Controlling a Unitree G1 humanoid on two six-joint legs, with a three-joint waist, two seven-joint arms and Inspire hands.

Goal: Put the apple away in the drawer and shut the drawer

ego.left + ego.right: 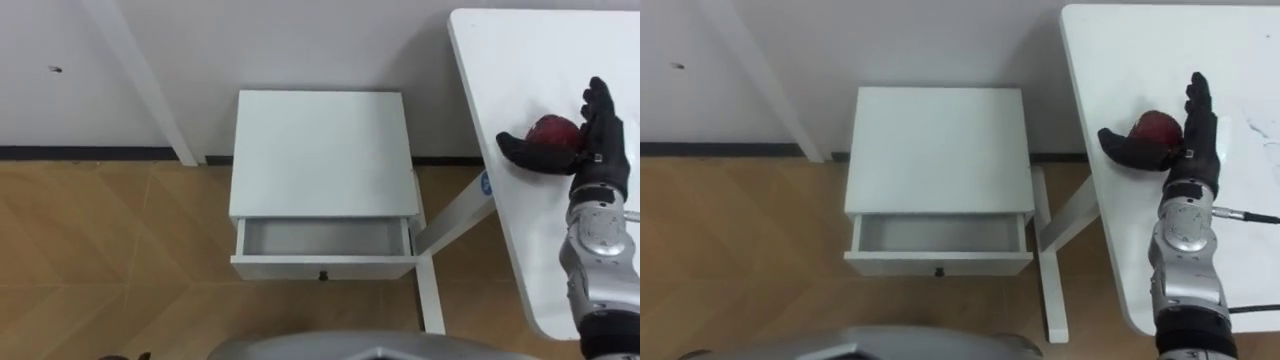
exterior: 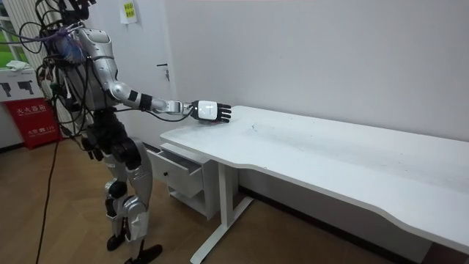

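A dark red apple (image 1: 548,131) lies on the white table (image 1: 530,60) near its left edge. My right hand (image 1: 600,135) rests over the apple's right side, fingers straight and pointing away from me, thumb spread out in front of the fruit. The hand is open and not closed round it. To the left of the table stands a small white cabinet (image 1: 320,150) whose top drawer (image 1: 322,240) is pulled out and holds nothing. In the room view I stand beside the cabinet with the right arm stretched onto the table, and my left hand (image 2: 91,144) hangs near my hip.
The table's white leg and foot (image 1: 430,290) run along the floor just right of the cabinet. A white door frame is fixed to the wall at the left. Wooden floor lies in front of the drawer.
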